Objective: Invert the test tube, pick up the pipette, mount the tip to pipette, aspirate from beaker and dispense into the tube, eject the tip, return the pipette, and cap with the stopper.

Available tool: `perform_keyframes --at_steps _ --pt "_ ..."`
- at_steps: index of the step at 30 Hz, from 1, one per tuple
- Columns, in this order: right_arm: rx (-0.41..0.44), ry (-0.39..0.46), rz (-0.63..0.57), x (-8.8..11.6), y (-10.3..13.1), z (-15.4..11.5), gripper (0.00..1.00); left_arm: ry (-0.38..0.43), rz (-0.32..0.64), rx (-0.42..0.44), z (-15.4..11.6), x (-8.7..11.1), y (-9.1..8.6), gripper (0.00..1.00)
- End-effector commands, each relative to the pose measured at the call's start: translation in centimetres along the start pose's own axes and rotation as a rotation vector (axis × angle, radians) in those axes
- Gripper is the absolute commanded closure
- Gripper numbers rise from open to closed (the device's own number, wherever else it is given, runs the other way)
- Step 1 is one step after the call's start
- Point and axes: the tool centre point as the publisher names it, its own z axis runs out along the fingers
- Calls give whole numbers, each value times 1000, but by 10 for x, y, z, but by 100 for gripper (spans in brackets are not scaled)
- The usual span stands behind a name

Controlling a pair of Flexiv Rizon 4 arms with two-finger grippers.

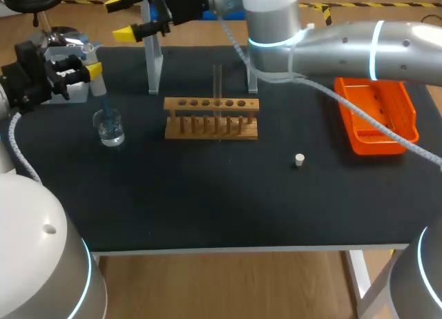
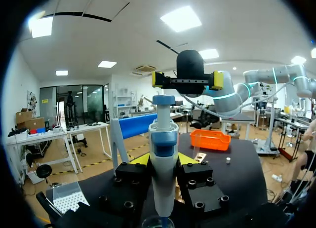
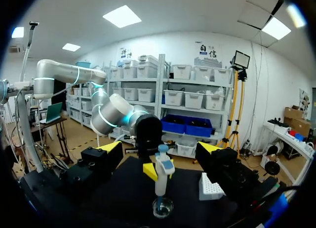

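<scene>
My left gripper (image 1: 95, 72) is shut on the white and blue pipette (image 2: 162, 164), which it holds upright at the table's left side. The pipette's blue tip reaches down into the glass beaker (image 1: 110, 129). My right gripper (image 1: 121, 18) hangs open above the far left of the table, facing the pipette (image 3: 162, 176) and a little apart from it, with nothing between its fingers. In the left wrist view the right gripper (image 2: 187, 80) hovers beyond the pipette's top. A clear test tube (image 1: 217, 91) stands upright in the wooden rack (image 1: 210, 119). The small white stopper (image 1: 299, 159) lies right of the rack.
An orange tray (image 1: 376, 115) sits at the right. A white tip box (image 3: 211, 187) stands beside the beaker at the far left. The pipette stand (image 1: 153, 56) rises behind the rack, close under my right arm.
</scene>
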Motion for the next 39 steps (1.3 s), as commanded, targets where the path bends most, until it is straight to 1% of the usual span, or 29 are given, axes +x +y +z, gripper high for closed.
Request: perform_keyframes --at_steps 1,6,14,23,30,36,39 --pt "21 -46 7 15 -4 -47 0 -3 0 -2 1 1 -1 100" --pt "45 -81 21 23 -14 -81 0 -3 0 -2 1 1 -1 100" --pt "75 -126 51 38 -33 -124 0 -3 0 -2 1 1 -1 100" --pt "79 -195 74 52 -71 -166 0 -3 0 -2 1 1 -1 100" --pt "74 -213 51 57 -98 -187 0 -3 0 -2 1 1 -1 100" --pt "77 -216 51 57 -117 -196 0 -3 0 -2 1 1 -1 100" --pt "94 -217 57 56 -128 -199 0 -3 0 -2 1 1 -1 100"
